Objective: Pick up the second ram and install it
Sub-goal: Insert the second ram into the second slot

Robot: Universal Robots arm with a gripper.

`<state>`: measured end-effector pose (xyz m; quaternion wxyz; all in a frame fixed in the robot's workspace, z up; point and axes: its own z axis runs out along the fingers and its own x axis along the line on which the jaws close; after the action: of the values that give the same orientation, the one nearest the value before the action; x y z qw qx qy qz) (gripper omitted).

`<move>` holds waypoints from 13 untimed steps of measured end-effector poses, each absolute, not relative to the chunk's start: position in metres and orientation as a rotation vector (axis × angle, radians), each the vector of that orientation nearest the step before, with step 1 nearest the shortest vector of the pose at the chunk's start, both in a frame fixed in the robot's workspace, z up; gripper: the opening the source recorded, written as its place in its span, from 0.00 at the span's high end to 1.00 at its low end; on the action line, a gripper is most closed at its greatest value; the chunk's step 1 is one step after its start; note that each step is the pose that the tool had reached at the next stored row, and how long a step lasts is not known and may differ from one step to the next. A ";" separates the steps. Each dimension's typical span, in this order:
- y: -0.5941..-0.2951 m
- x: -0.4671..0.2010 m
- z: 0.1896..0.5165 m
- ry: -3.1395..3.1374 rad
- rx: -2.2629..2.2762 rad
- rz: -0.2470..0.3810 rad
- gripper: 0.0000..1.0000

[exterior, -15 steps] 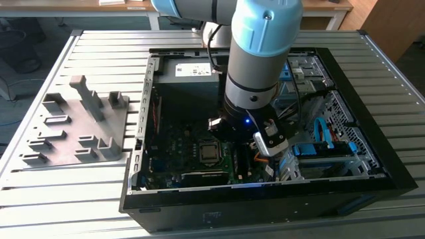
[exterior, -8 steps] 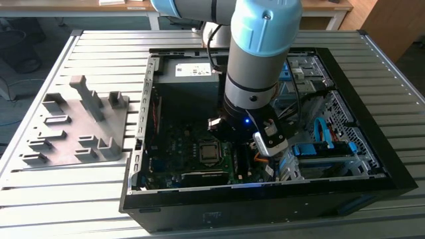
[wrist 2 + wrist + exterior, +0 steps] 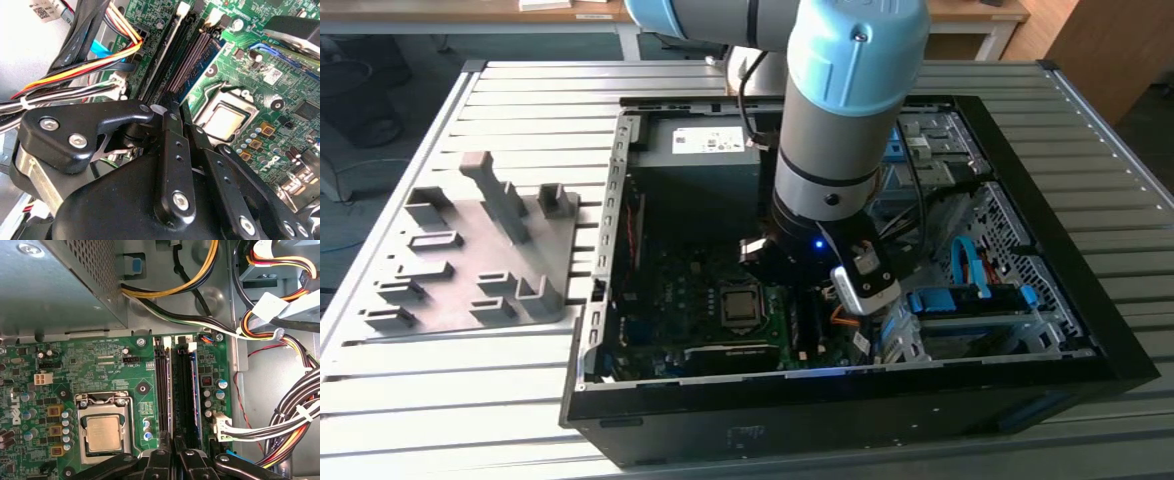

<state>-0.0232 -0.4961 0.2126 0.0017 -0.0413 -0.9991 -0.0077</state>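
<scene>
Your hand [image 3: 173, 441] sits inside the computer case [image 3: 854, 402] on the bench [image 3: 454, 420], fingers [image 3: 160, 460] drawn together over the motherboard [image 3: 100, 371] memory slots [image 3: 162, 390]. The blue ram stick [image 3: 193, 395] stands seated in the slot just beside them.

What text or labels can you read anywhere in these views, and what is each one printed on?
Nothing reads reliably.
White label on the power supply, exterior view: print too small to read.
White sticker beside the cables, second wrist view: code pattern, characters too small.
Silkscreen lettering on the motherboard, first wrist view: too small to read.
White cable tag, first wrist view: no print visible.
</scene>
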 end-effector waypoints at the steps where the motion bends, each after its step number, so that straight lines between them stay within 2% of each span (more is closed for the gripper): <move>1: -0.496 -0.023 0.212 -3.135 -0.130 -0.023 0.86; 13: -0.496 -0.023 0.212 -3.136 -0.129 -0.022 0.86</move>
<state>-0.0230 -0.4960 0.2122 0.0016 -0.0412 -0.9991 -0.0070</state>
